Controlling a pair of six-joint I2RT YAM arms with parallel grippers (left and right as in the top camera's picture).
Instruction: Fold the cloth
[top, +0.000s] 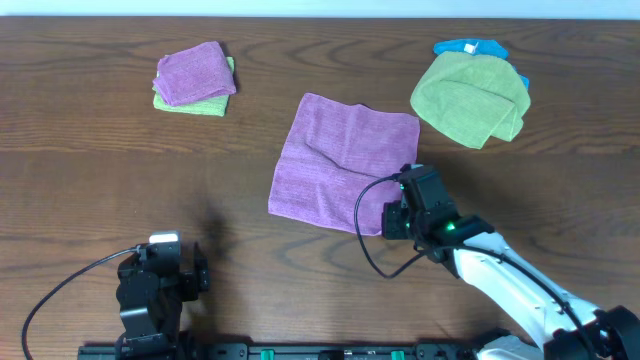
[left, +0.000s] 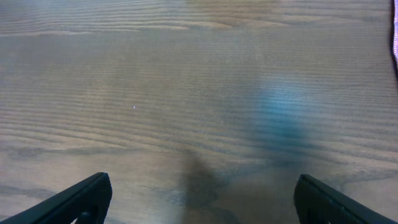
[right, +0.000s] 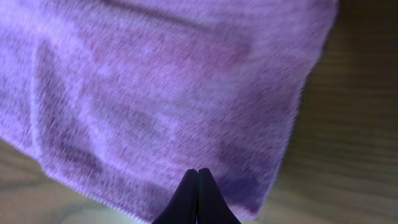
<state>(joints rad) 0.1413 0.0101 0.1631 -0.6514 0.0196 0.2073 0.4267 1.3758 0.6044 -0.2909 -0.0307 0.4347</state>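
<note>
The cloth (top: 345, 160) is a plain mauve-purple towel lying spread out flat in the middle of the table. In the right wrist view the cloth (right: 168, 87) fills most of the frame, with its near right corner at the lower right. My right gripper (top: 402, 203) hovers over that corner. Its fingers (right: 198, 171) are pressed together and shut, with nothing seen between them. My left gripper (top: 160, 275) is at the near left, well away from the cloth. It stands wide open (left: 202, 186) over bare wood. A sliver of the cloth's edge (left: 395, 37) shows at the far right of that view.
A folded purple cloth (top: 195, 72) lies on a light green one (top: 190, 103) at the back left. A bunched olive-green towel (top: 470, 98) sits at the back right, with a small blue cloth (top: 470, 47) behind it. A black cable (top: 365, 230) loops beside the right arm.
</note>
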